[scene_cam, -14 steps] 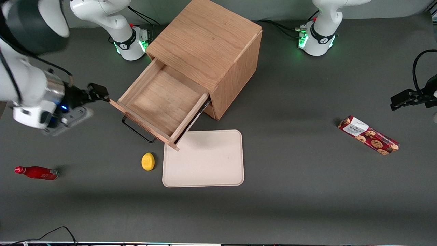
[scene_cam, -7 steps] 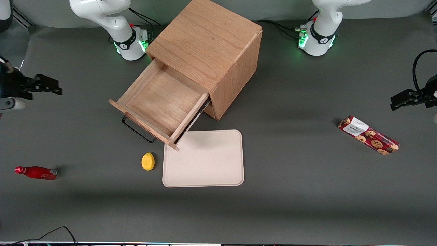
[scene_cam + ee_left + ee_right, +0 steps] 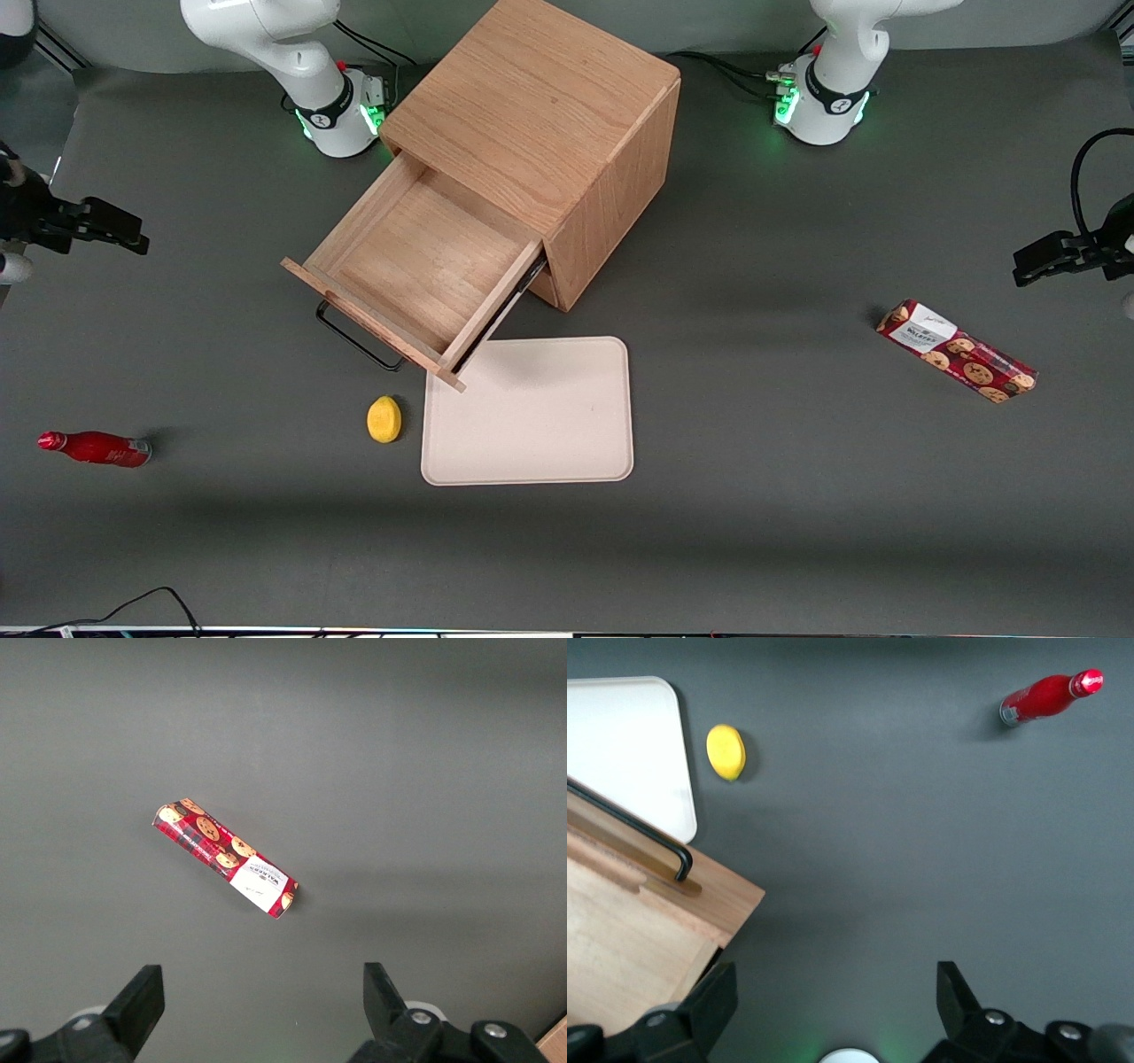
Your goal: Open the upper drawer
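**A:** So the upper drawer (image 3: 416, 270) looks pulled well out of the cabinet (image 3: 540, 133) already — you can see its whole bare wooden floor. I'd call the job basically done. The gripper (image 3: 111, 229) is off at the working arm's end of the worktop (image 3: 797, 496), well apart from the drawer, holding nothing, jaws spread wide in the wrist view.

**B:** Agreed. What could still go wrong, though?

**A:** Mostly the arm clipping the drawer front on any move back across. The front panel and its black bar handle (image 3: 354, 341) stick out into open space, so a low sweep could knock it or shove the drawer partly shut. The drawer's corner also hangs right over the edge of the beige tray (image 3: 532, 416), so a bump could drag that too. The lemon (image 3: 384, 418) sits just beside the tray, nearer the front camera than the handle, and the red bottle (image 3: 93, 447) stands upright toward the working arm's end — it could tip if nudged.

**B:** Which way is it pointing?

**A:** Diagonally — the front faces toward the front camera and the working arm's end. Its sliding axis runs along that same diagonal out of the cabinet; the handle bar runs crosswise to it.
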Controlling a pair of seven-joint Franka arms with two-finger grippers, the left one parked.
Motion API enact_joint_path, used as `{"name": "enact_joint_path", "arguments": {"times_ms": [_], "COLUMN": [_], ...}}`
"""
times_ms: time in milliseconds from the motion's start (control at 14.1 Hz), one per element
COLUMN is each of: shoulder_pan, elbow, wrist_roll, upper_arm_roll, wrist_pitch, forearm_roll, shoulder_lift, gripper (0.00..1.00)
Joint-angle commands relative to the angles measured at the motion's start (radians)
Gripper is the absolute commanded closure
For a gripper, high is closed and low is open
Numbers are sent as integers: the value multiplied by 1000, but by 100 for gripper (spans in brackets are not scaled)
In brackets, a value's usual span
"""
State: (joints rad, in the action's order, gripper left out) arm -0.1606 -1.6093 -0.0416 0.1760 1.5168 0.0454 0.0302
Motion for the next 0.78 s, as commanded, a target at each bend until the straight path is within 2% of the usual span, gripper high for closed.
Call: {"name": "enact_joint_path", "arguments": {"times_ms": [0, 142, 710], "shoulder_pan": [177, 223, 225], "elbow": [-118, -63, 11], "wrist_roll": [-24, -23, -24], "upper_arm_roll": [-159, -182, -181], "wrist_pitch": [91, 100, 97], "forearm_roll": [24, 22, 22], "shoulder_lift": [77, 21, -27], "gripper": [0, 0, 0]}}
